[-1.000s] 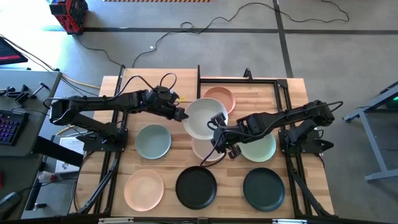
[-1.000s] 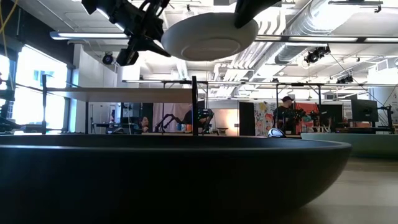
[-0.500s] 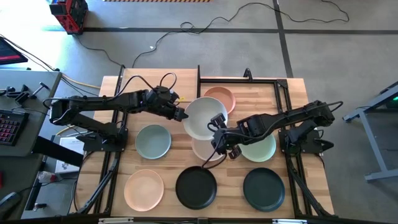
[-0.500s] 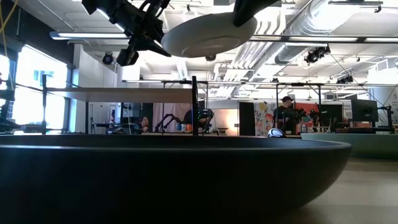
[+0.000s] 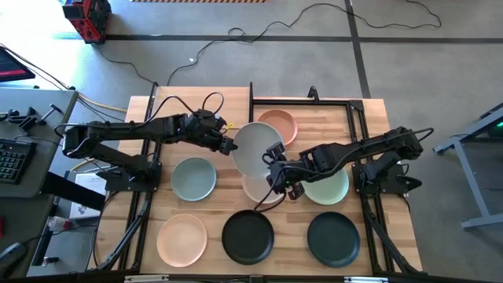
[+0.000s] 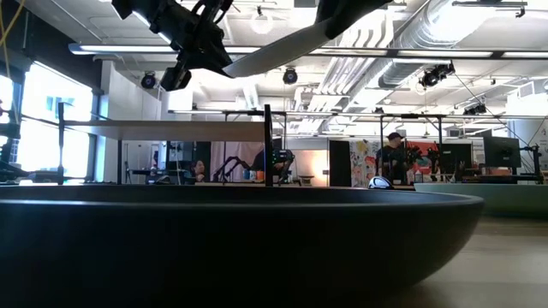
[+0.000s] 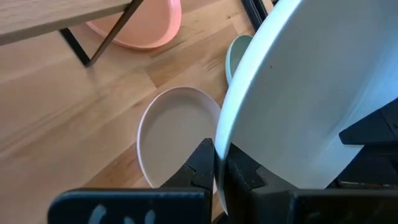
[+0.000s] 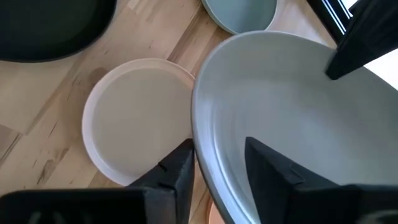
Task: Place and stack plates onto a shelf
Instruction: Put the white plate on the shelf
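A pale whitish-green plate (image 5: 258, 149) hangs tilted above the table's middle. My left gripper (image 5: 230, 146) is shut on its left rim. My right gripper (image 8: 217, 168) is open at the plate's opposite rim (image 8: 204, 149), one finger on either side of it. Below on the table lie a beige plate (image 7: 177, 130) and a pale green plate (image 5: 328, 187). The shelf (image 6: 163, 130), a raised light-wood board on black posts, stands at the far left (image 5: 181, 104). A salmon plate (image 5: 277, 124) lies on the table beside it. My left gripper pinches the pale plate's rim (image 7: 219, 146) between its two fingers, coming slanted down from the table's left. The plate is lifted clear and slants up from the fingers toward the right arm (image 6: 282, 43). Whether my right gripper touches the rim, I cannot tell.
On the table lie a blue-grey plate (image 5: 194, 178), a peach plate (image 5: 181, 238) and two black plates (image 5: 248, 237) (image 5: 333, 238). The nearer black plate fills the low view's foreground (image 6: 257, 248). A bare black frame (image 5: 346, 101) stands at the far right.
The pale plate has tipped from level to a steep slant. Its end at my left gripper has stayed in place, and both arms have kept their places.
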{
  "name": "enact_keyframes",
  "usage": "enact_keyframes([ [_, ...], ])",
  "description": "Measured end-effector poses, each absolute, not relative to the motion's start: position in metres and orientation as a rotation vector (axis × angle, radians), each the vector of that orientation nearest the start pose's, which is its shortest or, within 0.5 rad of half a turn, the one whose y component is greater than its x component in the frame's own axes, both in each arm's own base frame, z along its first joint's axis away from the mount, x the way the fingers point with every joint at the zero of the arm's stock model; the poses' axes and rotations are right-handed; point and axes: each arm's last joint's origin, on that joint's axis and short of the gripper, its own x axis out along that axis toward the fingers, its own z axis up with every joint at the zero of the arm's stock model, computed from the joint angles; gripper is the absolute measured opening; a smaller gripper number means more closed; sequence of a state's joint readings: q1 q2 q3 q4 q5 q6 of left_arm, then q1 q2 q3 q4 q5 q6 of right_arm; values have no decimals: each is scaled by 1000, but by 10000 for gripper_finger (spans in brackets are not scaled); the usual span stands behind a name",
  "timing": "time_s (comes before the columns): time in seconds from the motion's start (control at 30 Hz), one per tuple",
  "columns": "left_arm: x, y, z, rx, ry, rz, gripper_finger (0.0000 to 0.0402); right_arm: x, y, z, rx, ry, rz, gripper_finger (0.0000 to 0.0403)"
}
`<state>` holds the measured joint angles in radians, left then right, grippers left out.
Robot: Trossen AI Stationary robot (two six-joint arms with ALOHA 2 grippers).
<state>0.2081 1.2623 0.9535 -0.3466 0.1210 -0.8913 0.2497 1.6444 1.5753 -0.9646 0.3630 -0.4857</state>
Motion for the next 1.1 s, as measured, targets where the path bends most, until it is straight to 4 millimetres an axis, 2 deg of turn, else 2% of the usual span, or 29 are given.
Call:
enact_keyframes([
  [0.37, 262, 57, 279, -974, 564, 382, 2, 328, 77, 328, -680, 1001, 86, 122],
  [0.53, 257, 65, 282, -977, 545, 388, 1, 324, 76, 328, -664, 1027, -26, 122],
  [0.93, 228, 87, 291, -957, 538, 487, 1, 309, 71, 345, -454, 966, -210, 122],
  [1.1, 213, 99, 300, -952, 480, 532, 1, 303, 69, 352, -383, 930, -266, 122],
])
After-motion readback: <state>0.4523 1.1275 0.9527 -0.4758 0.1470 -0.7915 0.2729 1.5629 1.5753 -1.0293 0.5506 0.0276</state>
